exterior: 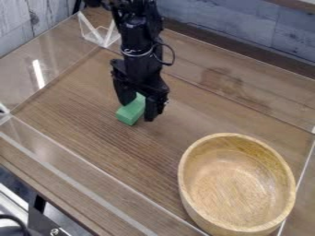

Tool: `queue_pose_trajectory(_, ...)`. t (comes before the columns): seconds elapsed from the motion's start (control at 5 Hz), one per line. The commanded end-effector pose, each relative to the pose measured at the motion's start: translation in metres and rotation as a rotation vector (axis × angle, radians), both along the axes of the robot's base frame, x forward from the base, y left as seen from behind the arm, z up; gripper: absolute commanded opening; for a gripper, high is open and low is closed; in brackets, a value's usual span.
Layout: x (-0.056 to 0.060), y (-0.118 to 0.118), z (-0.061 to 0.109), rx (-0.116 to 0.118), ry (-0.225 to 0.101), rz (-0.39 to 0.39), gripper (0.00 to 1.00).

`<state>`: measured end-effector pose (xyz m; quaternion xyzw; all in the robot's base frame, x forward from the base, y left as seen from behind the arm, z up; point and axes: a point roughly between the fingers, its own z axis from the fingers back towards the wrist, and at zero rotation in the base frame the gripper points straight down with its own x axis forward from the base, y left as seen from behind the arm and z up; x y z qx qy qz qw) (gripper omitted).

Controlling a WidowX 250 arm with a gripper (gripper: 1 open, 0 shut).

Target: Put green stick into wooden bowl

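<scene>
The green stick (pixel 129 113) lies on the wooden tabletop, left of centre, with only its near end showing. My black gripper (pixel 139 104) points straight down over it, jaws open, one finger on each side of the stick and low to the table. Whether the fingers touch the stick I cannot tell. The wooden bowl (pixel 235 182) sits empty at the lower right, well apart from the gripper.
Clear plastic walls (pixel 50 55) fence the table on the left and front. A clear bracket-like piece (pixel 99 32) stands behind the arm at the back left. Open tabletop (pixel 222 101) lies between gripper and bowl.
</scene>
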<state>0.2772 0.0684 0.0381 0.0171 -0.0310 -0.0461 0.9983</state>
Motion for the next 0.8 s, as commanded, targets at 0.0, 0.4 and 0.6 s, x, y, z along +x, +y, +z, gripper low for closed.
queue_pose_trajectory(0.0,0.0079,0.0053,0.0151,0.010,-0.048,0.012,1.00)
queue_pose_trajectory(0.4,0.0084,0.0046,0.0204,0.000,-0.053,0.025,1.00)
queue_pose_trajectory(0.6,0.0097,0.0048,0.0224,-0.003,-0.058,0.030,1.00)
